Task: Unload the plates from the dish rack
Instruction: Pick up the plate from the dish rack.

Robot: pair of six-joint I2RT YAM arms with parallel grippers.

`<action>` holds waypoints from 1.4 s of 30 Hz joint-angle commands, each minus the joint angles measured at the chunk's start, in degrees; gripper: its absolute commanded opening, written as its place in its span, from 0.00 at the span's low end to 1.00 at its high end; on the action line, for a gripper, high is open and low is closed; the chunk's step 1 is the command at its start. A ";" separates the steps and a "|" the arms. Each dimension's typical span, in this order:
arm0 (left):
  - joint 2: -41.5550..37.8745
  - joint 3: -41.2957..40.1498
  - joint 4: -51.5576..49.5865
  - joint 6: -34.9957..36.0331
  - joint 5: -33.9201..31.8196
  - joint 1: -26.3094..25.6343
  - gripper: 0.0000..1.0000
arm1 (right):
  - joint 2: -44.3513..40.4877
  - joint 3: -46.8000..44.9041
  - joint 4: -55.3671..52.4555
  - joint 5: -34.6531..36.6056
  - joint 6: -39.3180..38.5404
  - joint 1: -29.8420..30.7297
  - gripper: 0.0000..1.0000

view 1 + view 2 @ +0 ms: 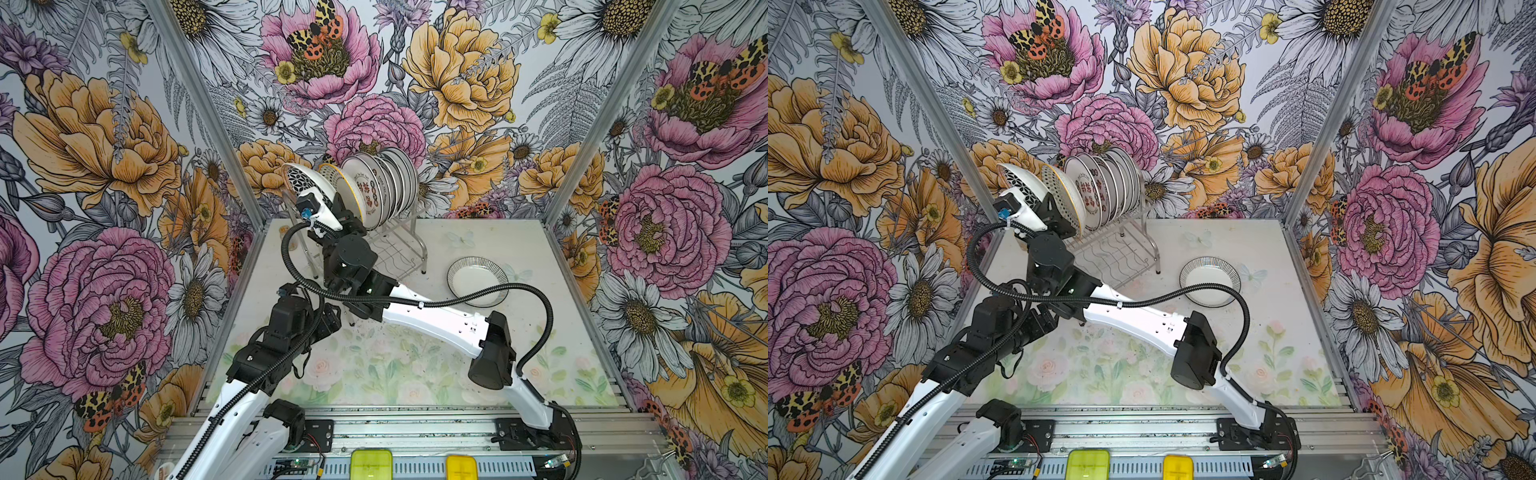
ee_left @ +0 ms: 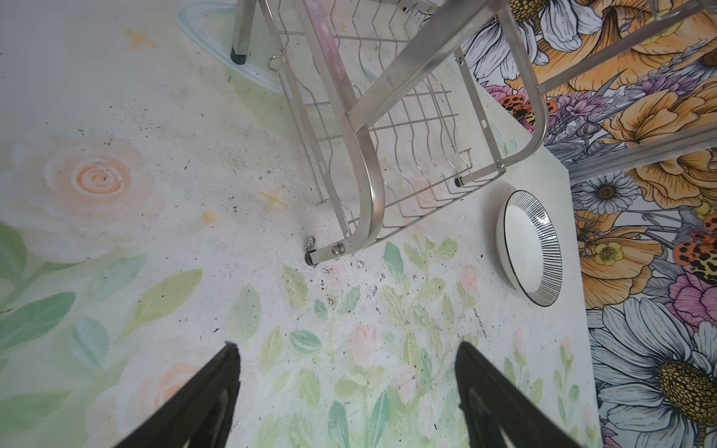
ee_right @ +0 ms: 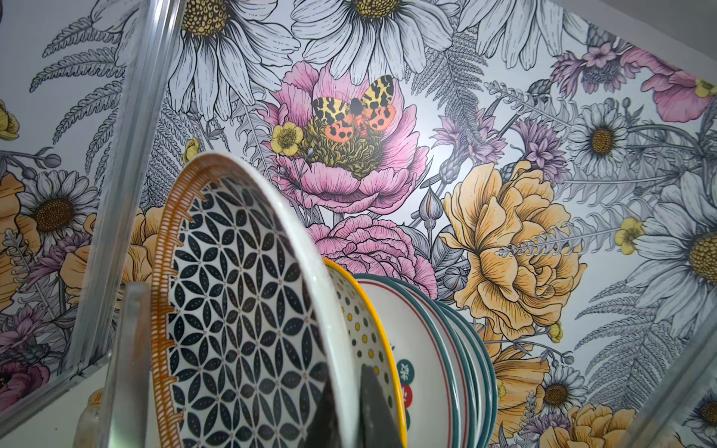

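The dish rack (image 1: 401, 249) (image 1: 1129, 253) (image 2: 364, 186) stands at the back of the table. Several plates (image 1: 388, 183) (image 1: 1111, 183) stand on edge along its upper tier. At the row's left end is a plate with a black petal pattern and orange rim (image 3: 240, 310) (image 1: 303, 179) (image 1: 1021, 183), leaning away from the yellow-rimmed dotted plate (image 3: 364, 329). My right gripper (image 3: 351, 411) (image 1: 332, 201) is shut on the patterned plate's rim. In front of the rack's foot, my left gripper (image 2: 347, 355) (image 1: 332, 318) hangs open over the table, holding nothing.
A striped-rim plate (image 1: 478, 281) (image 1: 1209, 281) (image 2: 529, 248) lies flat on the table, right of the rack. My right arm (image 1: 436, 320) crosses over the left one mid-table. Floral walls with aluminium posts (image 1: 199, 104) close in three sides. Yellow boxes (image 1: 371, 463) sit at the front rail.
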 commanded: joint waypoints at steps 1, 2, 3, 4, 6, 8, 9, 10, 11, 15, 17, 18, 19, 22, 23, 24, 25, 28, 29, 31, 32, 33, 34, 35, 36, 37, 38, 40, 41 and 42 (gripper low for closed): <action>0.43 1.87 0.59 0.63 -0.49 0.86 0.87 | 1.37 5.12 16.30 0.95 -4.60 -0.46 0.00; 0.55 2.00 0.55 0.69 -0.37 0.87 0.87 | 1.87 5.86 17.55 0.89 -5.43 -0.50 0.00; 0.63 2.13 0.55 0.70 -0.35 0.89 0.87 | 2.32 6.33 19.54 0.81 -6.92 -0.50 0.00; 0.66 2.14 0.59 0.73 -0.37 0.90 0.86 | 2.70 6.76 21.53 0.53 -8.54 -0.41 0.00; 0.55 2.07 0.72 0.51 -0.57 0.92 0.86 | 3.03 7.54 23.73 -0.12 -10.55 -0.41 0.00; 0.54 2.05 0.81 0.42 -0.48 0.98 0.86 | 3.14 7.85 26.03 -1.10 -12.17 -0.49 0.00; 0.55 2.05 0.81 0.41 -0.48 0.96 0.86 | 3.23 8.30 26.07 -1.41 -12.41 -0.55 0.00; 0.67 2.07 0.81 0.39 -0.32 1.00 0.86 | 3.30 8.87 26.00 -1.61 -12.50 -0.63 0.00; 0.72 2.10 0.81 0.42 -0.25 0.96 0.86 | 3.15 9.06 25.65 -1.78 -12.35 -0.75 0.00; 1.14 2.38 0.86 0.42 -0.08 0.96 0.86 | 2.26 9.72 25.61 -2.33 -12.57 -0.85 0.00; 1.48 2.73 0.94 0.48 0.03 0.98 0.86 | 1.39 9.69 24.88 -2.32 -12.39 -0.72 0.00; 1.75 2.91 1.01 0.63 0.15 0.97 0.86 | 0.77 9.67 24.16 -2.32 -12.25 -0.67 0.00; 1.94 3.06 1.04 0.65 0.13 0.96 0.86 | 0.17 9.40 23.89 -2.30 -12.03 -0.46 0.00; 2.64 3.31 1.31 0.93 0.29 0.87 0.86 | -2.40 7.21 22.78 -2.90 -11.80 0.35 0.00; 2.82 3.35 1.42 0.96 0.25 0.87 0.86 | -3.34 6.24 22.45 -3.07 -11.80 0.57 0.00; 2.99 3.32 1.58 0.96 0.29 0.88 0.86 | -4.28 5.41 22.17 -3.14 -11.78 0.73 0.00; 3.09 3.32 1.76 1.02 0.31 0.78 0.85 | -5.12 4.59 22.12 -3.19 -11.92 0.74 0.00; 3.49 3.67 2.29 1.07 0.58 0.51 0.85 | -7.83 2.06 21.41 -3.33 -13.12 0.80 0.00; 3.58 3.80 2.44 1.16 0.50 0.29 0.85 | -8.96 1.12 21.42 -3.38 -13.82 0.69 0.00; 3.70 4.23 2.80 1.40 0.32 -0.41 0.84 | -11.49 -1.26 19.53 -3.11 -13.80 0.23 0.00; 3.71 4.46 2.98 1.47 0.10 -0.82 0.84 | -13.41 -3.37 18.97 -2.86 -13.67 -0.13 0.00; 3.71 4.65 3.24 1.47 -0.21 -1.41 0.84 | -15.62 -6.13 18.88 -2.75 -13.47 -0.44 0.00; 3.71 4.76 3.71 1.52 -0.38 -1.92 0.84 | -17.69 -8.83 18.79 -2.65 -13.22 -0.63 0.00; 3.84 5.03 4.29 1.47 -0.64 -2.47 0.84 | -20.28 -12.04 18.94 -2.36 -12.88 -0.83 0.00; 4.04 5.25 4.69 1.47 -0.86 -3.15 0.84 | -22.87 -15.04 18.86 -1.86 -12.15 -1.13 0.00; 4.39 5.48 5.16 1.47 -1.07 -3.70 0.84 | -24.95 -17.84 18.70 -1.44 -11.54 -1.39 0.00; 4.81 5.92 5.57 1.49 -1.31 -4.40 0.84 | -27.77 -21.17 18.65 -0.98 -10.67 -1.65 0.00; 5.91 6.65 6.36 1.47 -1.75 -5.83 0.84 | -33.03 -26.49 16.65 0.63 -7.63 -2.39 0.00; 6.53 7.10 6.81 1.54 -1.96 -6.63 0.84 | -36.13 -29.95 15.56 0.98 -5.77 -2.80 0.00; 7.22 7.60 7.25 1.56 -2.44 -7.61 0.84 | -39.29 -33.43 14.52 1.43 -3.65 -3.21 0.00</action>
